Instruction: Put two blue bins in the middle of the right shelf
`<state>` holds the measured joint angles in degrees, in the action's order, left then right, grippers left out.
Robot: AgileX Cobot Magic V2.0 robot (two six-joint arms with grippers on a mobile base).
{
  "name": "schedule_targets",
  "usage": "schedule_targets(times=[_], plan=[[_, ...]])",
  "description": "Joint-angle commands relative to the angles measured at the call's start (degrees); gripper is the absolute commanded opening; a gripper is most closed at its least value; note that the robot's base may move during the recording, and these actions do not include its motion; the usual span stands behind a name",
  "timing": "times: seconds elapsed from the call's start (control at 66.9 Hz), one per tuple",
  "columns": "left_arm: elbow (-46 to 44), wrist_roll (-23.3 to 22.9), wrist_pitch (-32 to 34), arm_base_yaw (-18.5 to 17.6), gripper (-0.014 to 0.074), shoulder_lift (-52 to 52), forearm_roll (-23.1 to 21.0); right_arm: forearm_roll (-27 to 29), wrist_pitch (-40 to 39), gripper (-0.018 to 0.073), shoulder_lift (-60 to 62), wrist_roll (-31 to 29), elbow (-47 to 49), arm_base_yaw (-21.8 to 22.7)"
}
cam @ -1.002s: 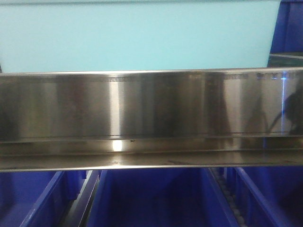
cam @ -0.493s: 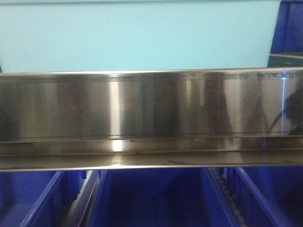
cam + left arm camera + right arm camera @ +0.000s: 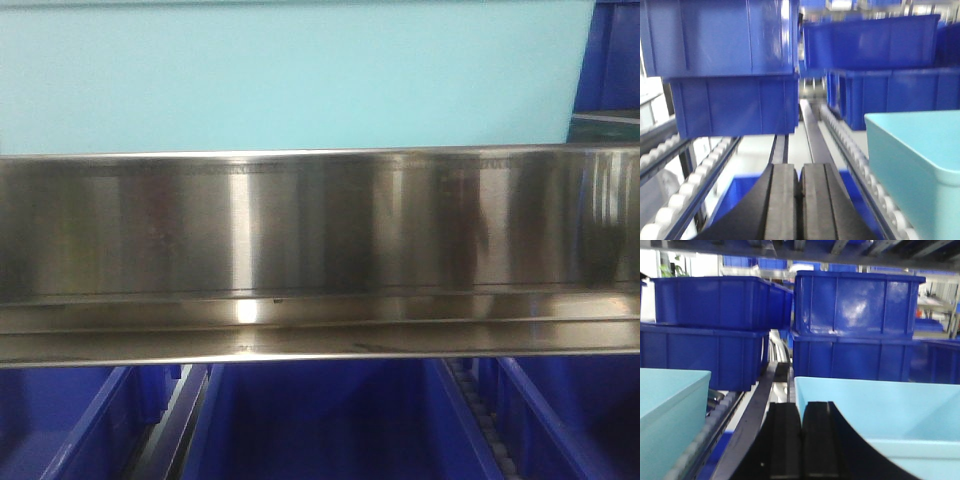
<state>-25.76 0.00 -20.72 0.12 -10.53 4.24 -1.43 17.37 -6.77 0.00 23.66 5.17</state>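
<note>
Dark blue bins stand stacked two high on the roller shelves. The left wrist view shows one stack [image 3: 730, 70] at upper left and another [image 3: 875, 50] at upper right. The right wrist view shows a stack [image 3: 710, 325] on the left and another [image 3: 855, 320] on the right, beyond the fingers. My left gripper [image 3: 799, 172] is shut and empty, well short of the blue bins, over a rail between roller lanes. My right gripper [image 3: 801, 410] is also shut and empty, beside a light cyan bin. More blue bins [image 3: 330, 420] show below the steel rail in the front view.
Light cyan bins sit close by: one [image 3: 920, 155] right of the left gripper, one [image 3: 880, 410] right of the right gripper and one [image 3: 665, 415] left of it. A steel shelf beam [image 3: 320, 250] fills the front view, with a cyan bin [image 3: 290, 80] above it.
The reflections on the steel beam's right end have shifted and the bright streak there is gone. The bins in the front view have not moved.
</note>
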Motion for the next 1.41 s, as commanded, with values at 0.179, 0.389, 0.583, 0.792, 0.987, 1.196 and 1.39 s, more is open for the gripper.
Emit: schedule_targets(times=[0.179,0.389,0.583,0.792,0.987,1.196,1.39], plan=[[-20.8,0.0,-15.1,0.1,-0.0111,-21.7,-0.8,0.8,13.8,-0.0163,-18.0,0.0,16.8,0.3],[-34.0,0.0,-24.5,0.1,-0.0111,-36.1,-1.0,1.4,17.8,-0.0163,-31.6,0.0,26.9,0.3],[-35.0,0.0,-19.8,0.1,-0.0111,-41.4,-1.0,5.6,14.8,-0.0163,-34.9,0.0,27.1,0.3],[-37.2,-3.6,-17.5,-0.4,-0.0111,-48.7,-6.7,12.2,15.9,-0.0148,-44.2,0.0,29.3,-0.1],[-47.5,-10.9,-23.6,-8.6,-0.0111,-59.0,-2.3,8.7,21.2,-0.0141,-57.2,7.4,39.9,-5.9],[-55.5,-30.6,-28.8,-21.2,-0.0111,-67.0,13.9,-8.4,32.4,-0.0141,-67.3,23.7,51.8,-18.1],[-60.6,-30.5,-31.8,-23.2,-0.0111,-70.4,11.3,-5.7,36.0,-0.0141,-73.3,23.9,59.2,-23.4]])
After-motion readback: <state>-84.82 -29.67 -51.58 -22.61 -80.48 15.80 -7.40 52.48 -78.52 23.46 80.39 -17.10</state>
